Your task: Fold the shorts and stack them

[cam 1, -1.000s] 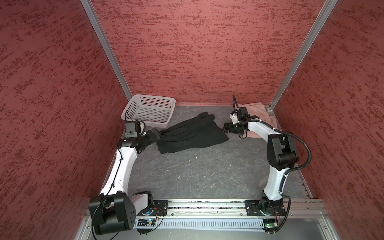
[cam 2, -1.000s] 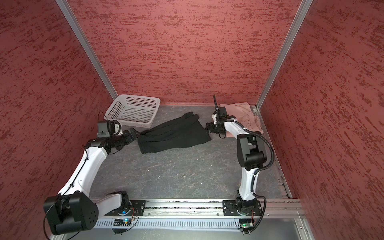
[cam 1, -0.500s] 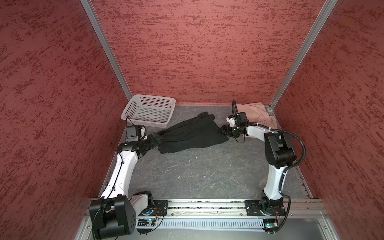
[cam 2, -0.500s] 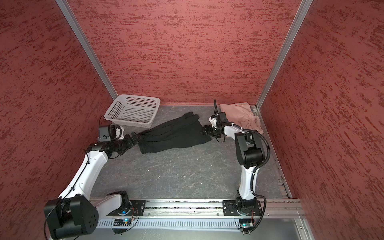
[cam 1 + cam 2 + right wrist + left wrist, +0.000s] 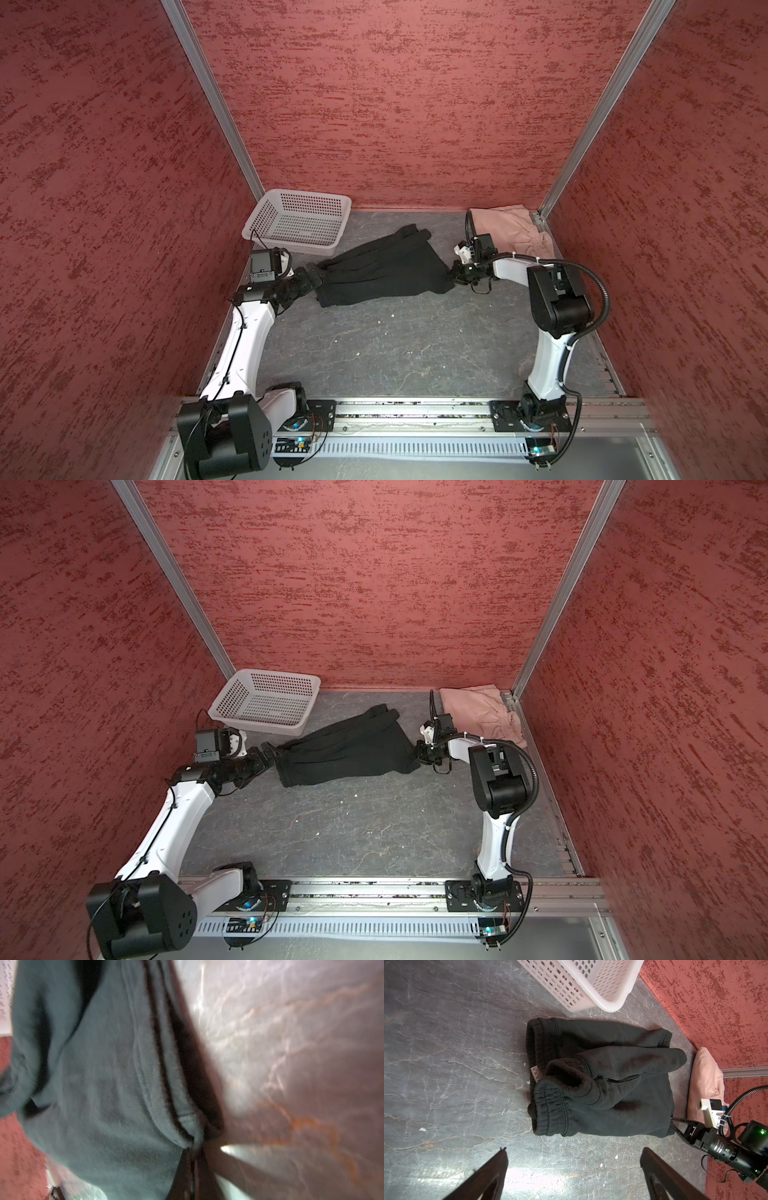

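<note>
The black shorts (image 5: 382, 270) (image 5: 349, 750) lie crumpled on the grey floor in both top views, waistband to the left and legs to the right. My right gripper (image 5: 455, 276) (image 5: 417, 756) (image 5: 193, 1153) is shut on their right hem corner (image 5: 668, 1130), low at the floor. My left gripper (image 5: 316, 270) (image 5: 270, 750) (image 5: 574, 1151) stands open just short of the waistband (image 5: 550, 1109), with only bare floor between its fingers. The pink shorts (image 5: 511, 228) (image 5: 482, 712) (image 5: 704, 1084) lie folded in the back right corner, behind the right arm.
A white perforated basket (image 5: 291, 249) (image 5: 262, 727) (image 5: 591, 997) stands at the back left, close to the black shorts and the left wrist. Red walls enclose the floor on three sides. Small white crumbs dot the floor in front of the shorts.
My right gripper has moved down and toward the front, to the black shorts' hem corner and shut there. My left gripper edged toward the waistband and stayed open.
</note>
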You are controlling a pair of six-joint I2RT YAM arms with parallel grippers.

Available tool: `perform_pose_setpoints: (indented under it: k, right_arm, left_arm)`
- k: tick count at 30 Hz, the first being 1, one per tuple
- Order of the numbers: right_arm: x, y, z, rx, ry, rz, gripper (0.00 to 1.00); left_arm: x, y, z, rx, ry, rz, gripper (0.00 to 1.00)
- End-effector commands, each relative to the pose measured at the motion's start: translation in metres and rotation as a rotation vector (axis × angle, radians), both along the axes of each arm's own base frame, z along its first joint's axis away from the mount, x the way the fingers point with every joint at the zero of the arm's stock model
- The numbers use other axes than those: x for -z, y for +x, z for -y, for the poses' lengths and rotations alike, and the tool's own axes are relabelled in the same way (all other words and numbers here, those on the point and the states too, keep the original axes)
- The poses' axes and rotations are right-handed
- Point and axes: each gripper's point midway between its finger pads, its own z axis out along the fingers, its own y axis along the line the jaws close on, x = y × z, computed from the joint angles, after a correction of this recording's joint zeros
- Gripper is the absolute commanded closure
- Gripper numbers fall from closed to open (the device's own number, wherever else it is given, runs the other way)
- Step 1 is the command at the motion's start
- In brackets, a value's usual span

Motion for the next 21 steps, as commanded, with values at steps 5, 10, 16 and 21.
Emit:
perform_pose_setpoints:
  k: [5,10,16,21]
  right_arm:
    - [-0.005,-0.069,0.041,0.043,-0.211,-0.137,1.0]
    - [-0.017,-0.12,0.057,0.096,-0.238,-0.202,1.0]
    - [-0.047,-0.152,0.079,0.18,-0.292,-0.182,0.75]
    - [-0.09,-0.146,0.092,0.232,-0.328,-0.079,0.39]
  left_arm:
    - [-0.029,-0.007,0.008,0.041,0.07,0.042,0.01]
    - [-0.035,-0.013,0.03,0.108,0.129,0.027,0.01]
    - [-0.022,-0.023,0.055,0.243,0.22,-0.034,0.0]
    - [-0.021,-0.026,0.08,0.372,0.201,0.002,0.0]
